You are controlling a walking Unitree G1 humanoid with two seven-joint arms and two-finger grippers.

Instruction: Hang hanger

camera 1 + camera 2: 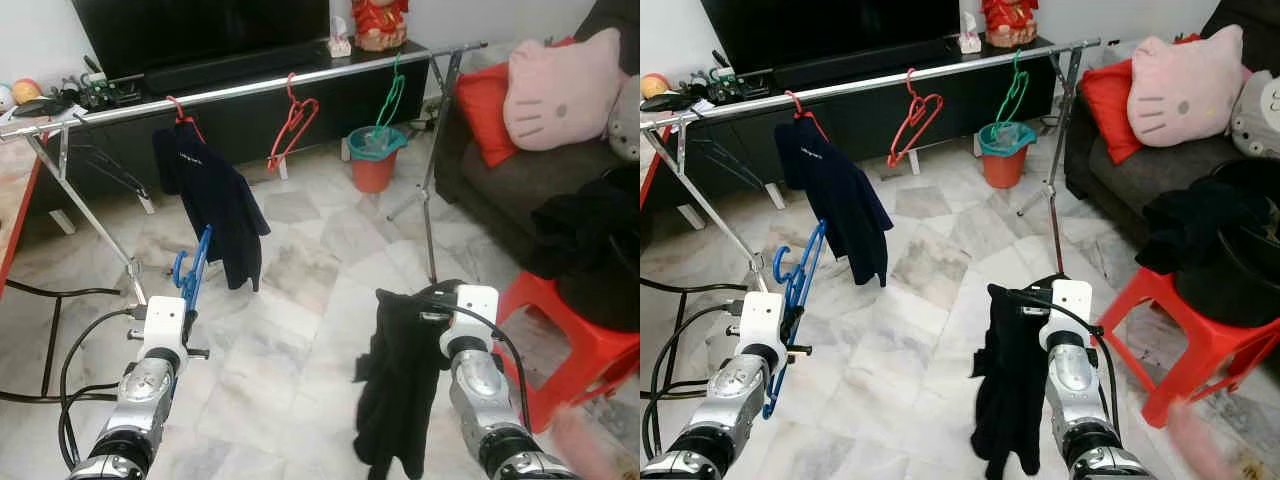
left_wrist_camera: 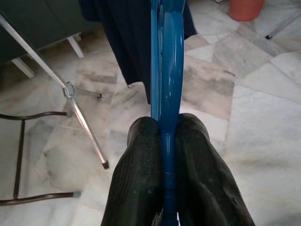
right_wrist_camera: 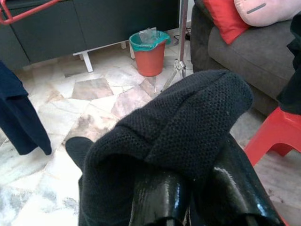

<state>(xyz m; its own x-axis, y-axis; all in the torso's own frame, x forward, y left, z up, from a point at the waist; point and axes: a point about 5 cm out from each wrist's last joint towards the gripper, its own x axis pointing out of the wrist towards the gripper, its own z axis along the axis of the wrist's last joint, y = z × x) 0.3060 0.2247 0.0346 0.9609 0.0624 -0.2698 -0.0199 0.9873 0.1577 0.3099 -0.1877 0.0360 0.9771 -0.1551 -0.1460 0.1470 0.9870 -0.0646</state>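
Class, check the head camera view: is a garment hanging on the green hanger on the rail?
No, the green hanger hangs bare on the rail; the dark navy garment is on a red hanger.

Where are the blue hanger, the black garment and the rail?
blue hanger [image 1: 194,265], left eye view, on its upper arm above the left gripper [image 2: 165,141].
black garment [image 1: 395,380], left eye view, on the hanging cloth beside the right gripper [image 3: 188,188].
rail [image 1: 240,90], left eye view, on the bare bar.

No readable text, small white mark on hanging navy garment [image 1: 210,200] too blurred to read
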